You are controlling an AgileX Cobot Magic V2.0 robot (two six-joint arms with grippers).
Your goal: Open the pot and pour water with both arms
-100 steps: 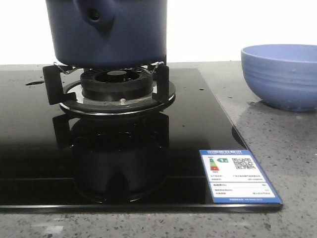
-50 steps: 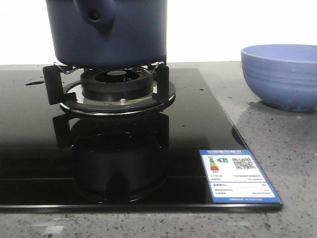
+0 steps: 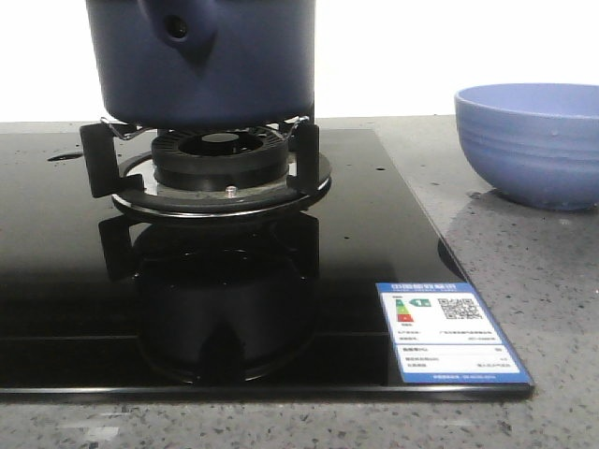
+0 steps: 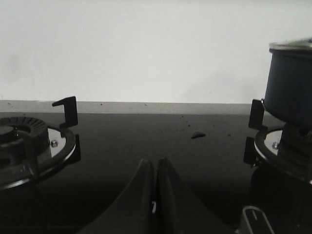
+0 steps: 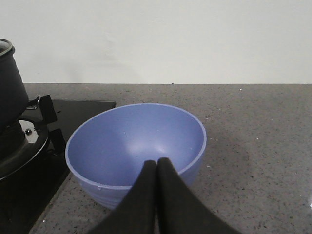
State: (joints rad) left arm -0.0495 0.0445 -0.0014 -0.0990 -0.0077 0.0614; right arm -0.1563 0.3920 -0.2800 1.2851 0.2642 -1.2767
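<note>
The dark navy pot point(image 3: 206, 65) stands on the burner's black supports point(image 3: 220, 164), its side stub with a round hole point(image 3: 177, 28) facing the camera; its top is cut off in the front view. The pot also shows in the left wrist view point(image 4: 290, 87) with a shiny lid rim point(image 4: 291, 46), and in the right wrist view point(image 5: 10, 90). My left gripper point(image 4: 156, 162) is shut and empty over the black glass hob, left of the pot. My right gripper point(image 5: 157, 163) is shut and empty in front of the light blue bowl point(image 5: 135, 146). No gripper shows in the front view.
The light blue ribbed bowl point(image 3: 529, 142) stands on the grey speckled counter point(image 3: 552, 299) right of the hob. A second burner point(image 4: 29, 146) sits at the hob's left. A blue energy label point(image 3: 449, 329) is stuck at the hob's front right corner.
</note>
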